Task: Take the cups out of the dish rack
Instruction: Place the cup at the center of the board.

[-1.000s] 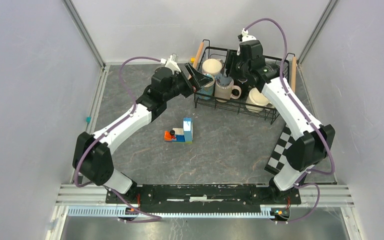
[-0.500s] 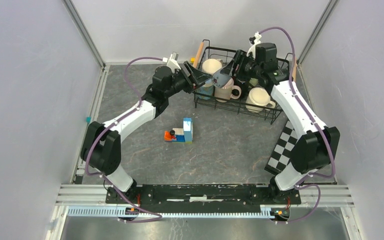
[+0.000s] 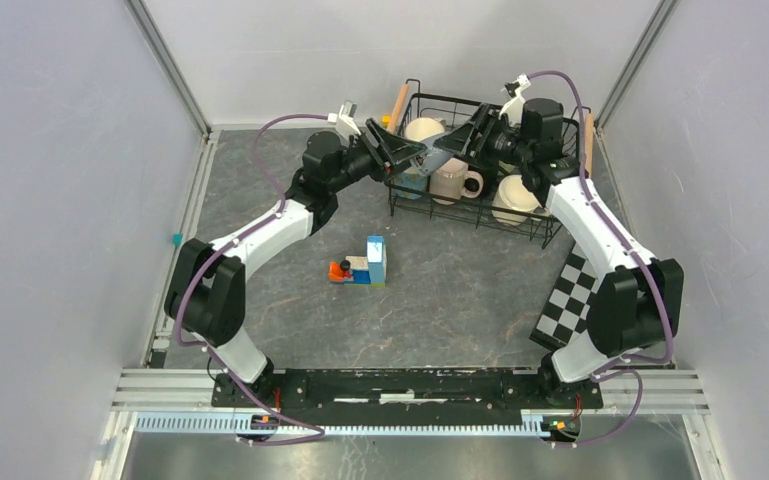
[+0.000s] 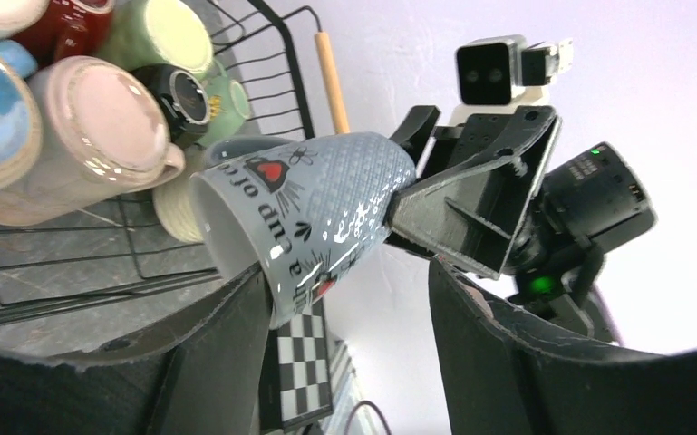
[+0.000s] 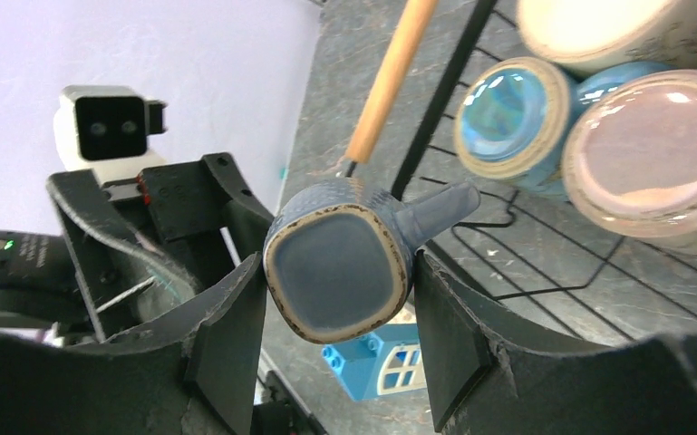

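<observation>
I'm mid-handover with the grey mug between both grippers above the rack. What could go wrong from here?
1. Only the right gripper clamps the grey mug, at its base end. The left gripper straddles just the rim end, with one finger apart from it. Releasing now would likely drop the mug.
2. The mug hangs over the dish rack, above the pink-beige mug, so a fall could chip both.
3. The two grippers sit close together, and pushing further in may make them collide.

1 cup [image 3: 443, 151] over dish rack [image 3: 470, 226]
</observation>
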